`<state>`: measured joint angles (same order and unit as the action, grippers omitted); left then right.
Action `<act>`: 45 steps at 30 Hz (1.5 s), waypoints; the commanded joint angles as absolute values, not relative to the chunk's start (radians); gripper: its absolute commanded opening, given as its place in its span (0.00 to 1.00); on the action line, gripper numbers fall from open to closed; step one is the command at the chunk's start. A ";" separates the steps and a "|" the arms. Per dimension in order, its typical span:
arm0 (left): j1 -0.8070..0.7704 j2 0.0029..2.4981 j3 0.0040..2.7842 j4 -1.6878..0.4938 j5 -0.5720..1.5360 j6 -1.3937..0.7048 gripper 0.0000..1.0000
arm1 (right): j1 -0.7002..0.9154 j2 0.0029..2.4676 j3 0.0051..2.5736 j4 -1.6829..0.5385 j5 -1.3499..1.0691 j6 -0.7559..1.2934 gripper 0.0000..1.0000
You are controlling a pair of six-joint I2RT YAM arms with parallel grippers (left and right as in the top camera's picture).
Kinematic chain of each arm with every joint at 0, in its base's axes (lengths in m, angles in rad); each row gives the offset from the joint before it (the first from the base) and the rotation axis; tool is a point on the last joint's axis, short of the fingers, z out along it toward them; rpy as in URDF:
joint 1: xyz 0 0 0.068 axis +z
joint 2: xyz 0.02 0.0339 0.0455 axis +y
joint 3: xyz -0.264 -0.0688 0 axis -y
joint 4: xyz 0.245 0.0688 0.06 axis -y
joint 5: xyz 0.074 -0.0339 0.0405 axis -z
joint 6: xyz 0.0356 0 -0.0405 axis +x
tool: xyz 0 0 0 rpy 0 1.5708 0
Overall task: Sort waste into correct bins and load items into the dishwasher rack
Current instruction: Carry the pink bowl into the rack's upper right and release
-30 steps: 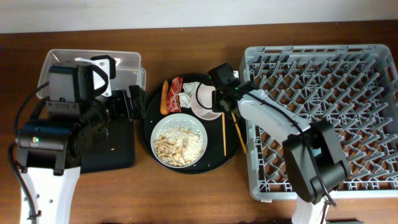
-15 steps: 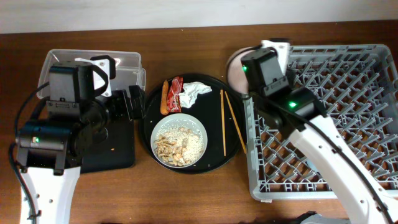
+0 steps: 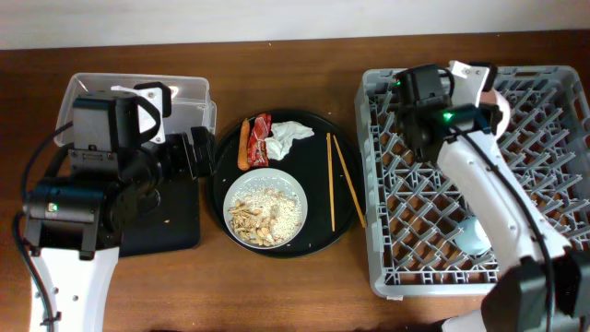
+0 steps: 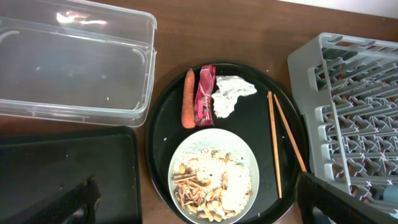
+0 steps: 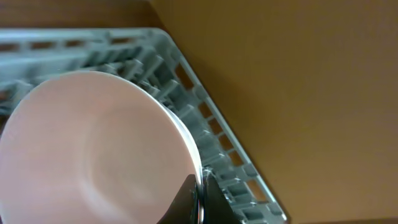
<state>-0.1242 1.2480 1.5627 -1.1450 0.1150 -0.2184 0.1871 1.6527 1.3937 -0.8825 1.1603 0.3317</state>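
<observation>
1. Two bowls: one small white bowl (image 5: pixel 93 155), one grey-green bowl (image 3: pixel 267 173).
2. Two chopsticks (image 3: pixel 333 194).
3. One light-blue cup (image 3: pixel 475 237).
4. One red wrapper (image 3: pixel 261 138), one tissue (image 3: pixel 288 136), one orange stick (image 3: pixel 243 145).
5. One clear tub (image 4: pixel 74 68), one black rectangular tray (image 4: pixel 62 168), one round tray (image 3: pixel 313 221), one rack (image 3: pixel 553 166).

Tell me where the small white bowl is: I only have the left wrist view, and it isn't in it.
Observer: The right pincer grips the small white bowl by its rim, tipped on edge over the far part of the dishwasher rack.
Operator: What's the pale blue sliver in my lower right corner?
Observer: That's a light-blue cup, inside the rack in its near half.
</observation>
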 commanded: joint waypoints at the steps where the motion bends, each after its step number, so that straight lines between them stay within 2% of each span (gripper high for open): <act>1: -0.122 1.242 1.575 -1.146 0.104 -0.224 0.99 | 0.155 1.707 1.385 -0.875 1.205 0.333 0.04; 11: -0.122 1.242 1.575 -1.146 0.104 -0.224 0.99 | 0.152 1.870 1.386 -0.875 1.250 0.329 0.04; 16: -0.122 1.242 1.575 -1.146 0.104 -0.224 0.99 | 0.214 1.876 1.385 -0.884 1.253 0.329 0.04; 22: -0.122 1.242 1.575 -1.146 0.104 -0.224 0.99 | 0.228 1.876 1.386 -0.841 1.497 0.329 0.04; 27: -0.122 1.242 1.575 -1.146 0.104 -0.224 0.99 | 0.209 1.876 1.386 -0.841 1.483 0.329 0.04; 31: -0.122 1.242 1.575 -1.146 0.104 -0.224 0.99 | 0.209 1.877 1.385 -0.852 1.330 0.329 0.04; 40: -0.122 1.242 1.575 -1.146 0.104 -0.224 0.99 | 0.209 1.937 1.384 -0.875 1.329 0.329 0.04; 45: -0.122 1.242 1.575 -1.146 0.104 -0.224 0.99 | 0.265 1.937 1.384 -0.897 1.288 0.329 0.04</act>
<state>-0.1242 1.2480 1.5627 -1.1450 0.1146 -0.2184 0.2226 1.9087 1.3899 -0.8795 1.3640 0.3172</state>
